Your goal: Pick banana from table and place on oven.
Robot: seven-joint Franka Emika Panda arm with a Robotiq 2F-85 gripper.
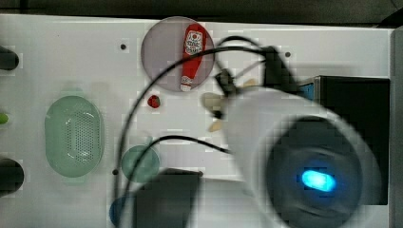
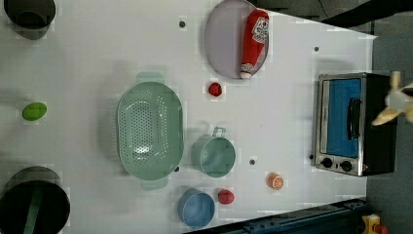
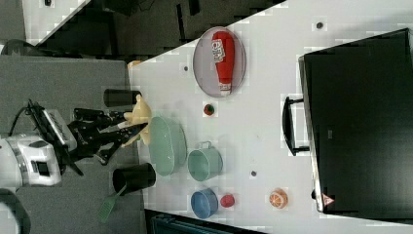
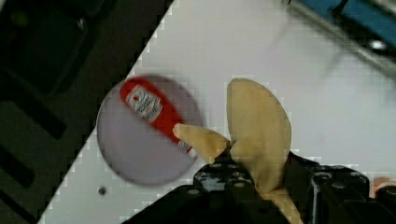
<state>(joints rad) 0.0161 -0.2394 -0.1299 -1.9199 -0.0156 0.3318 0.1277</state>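
The pale cream-yellow banana [image 4: 259,126] with splayed peel flaps is lifted clear of the white table [image 2: 97,48], with my gripper [image 4: 254,172] shut on its lower part. In the left view the banana [image 2: 397,100] hangs at the left view's right edge, in front of the oven's [image 2: 350,124] black top. The right view shows the gripper [image 3: 129,127] holding the banana [image 3: 139,117] far from the oven [image 3: 360,131], high above the scene. In the top view the banana [image 1: 211,102] shows beside the arm's white body, left of the oven [image 1: 361,118].
A ketchup bottle [image 2: 254,41] lies on a purple plate [image 2: 221,41]. On the table also sit a green colander [image 2: 150,129], a green cup [image 2: 216,156], a blue bowl [image 2: 196,208], an orange slice [image 2: 275,181], small red pieces and black cups.
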